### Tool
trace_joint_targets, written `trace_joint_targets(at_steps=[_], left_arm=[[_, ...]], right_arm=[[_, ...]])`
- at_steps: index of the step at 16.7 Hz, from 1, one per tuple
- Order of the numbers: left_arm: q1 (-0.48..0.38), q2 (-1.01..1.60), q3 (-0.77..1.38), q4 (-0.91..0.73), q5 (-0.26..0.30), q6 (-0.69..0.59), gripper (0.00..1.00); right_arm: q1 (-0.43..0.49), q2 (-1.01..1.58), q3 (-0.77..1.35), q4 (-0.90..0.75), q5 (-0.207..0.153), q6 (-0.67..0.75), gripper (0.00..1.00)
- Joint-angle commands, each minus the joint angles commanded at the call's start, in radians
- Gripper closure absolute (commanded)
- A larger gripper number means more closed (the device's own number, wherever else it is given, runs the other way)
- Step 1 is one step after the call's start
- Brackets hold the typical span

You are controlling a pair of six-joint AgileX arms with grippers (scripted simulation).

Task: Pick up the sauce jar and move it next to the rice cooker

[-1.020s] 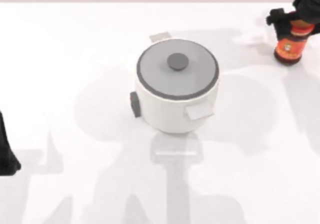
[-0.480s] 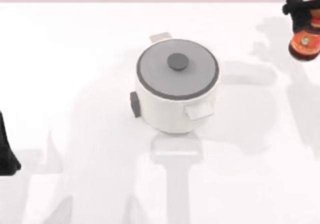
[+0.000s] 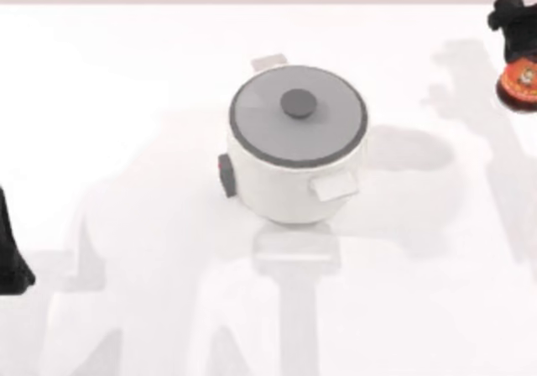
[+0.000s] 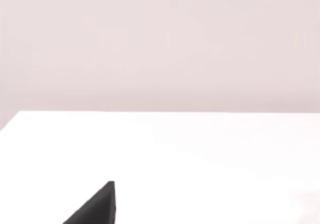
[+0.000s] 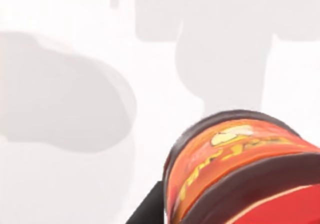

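Observation:
The rice cooker (image 3: 297,143), white with a grey lid and knob, stands mid-table. At the far right edge of the top view, my right gripper (image 3: 513,36) is shut on the sauce jar (image 3: 520,86), which hangs lifted above the table, well apart from the cooker. In the right wrist view the jar (image 5: 240,169) fills the lower corner, its orange-red label and dark glass showing, with one dark finger (image 5: 150,209) against its side. My left arm (image 3: 12,254) stays parked at the left edge; only one dark fingertip (image 4: 95,206) shows in its wrist view.
The white table (image 3: 126,99) spreads all round the cooker, with soft arm shadows across it. A pale wall (image 4: 160,44) runs behind the table's far edge. The cooker's dark panel (image 3: 226,175) faces the left front.
My right gripper has lifted the jar off the table and carried it up and to the right, toward the top view's edge. The cooker and left arm have not moved.

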State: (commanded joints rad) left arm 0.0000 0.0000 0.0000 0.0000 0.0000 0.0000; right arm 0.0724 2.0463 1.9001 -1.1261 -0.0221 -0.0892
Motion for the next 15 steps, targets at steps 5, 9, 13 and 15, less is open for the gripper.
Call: trace_joint_targets(at_steps=[5,9,13,15], left_arm=[[0.0,0.0,0.0,0.0,0.0,0.0,0.0],[0.0,0.0,0.0,0.0,0.0,0.0,0.0],[0.0,0.0,0.0,0.0,0.0,0.0,0.0],[0.0,0.0,0.0,0.0,0.0,0.0,0.0]], right_arm=[[0.044,-0.025,-0.069,0.052,0.017,0.074,1.0],[0.153,-0.083,-0.256,0.164,0.062,0.277,1.0],[0.234,-0.124,-0.375,0.245,0.096,0.398,1.0],[0.237,-0.125,-0.379,0.248,0.097,0.402,1.0]])
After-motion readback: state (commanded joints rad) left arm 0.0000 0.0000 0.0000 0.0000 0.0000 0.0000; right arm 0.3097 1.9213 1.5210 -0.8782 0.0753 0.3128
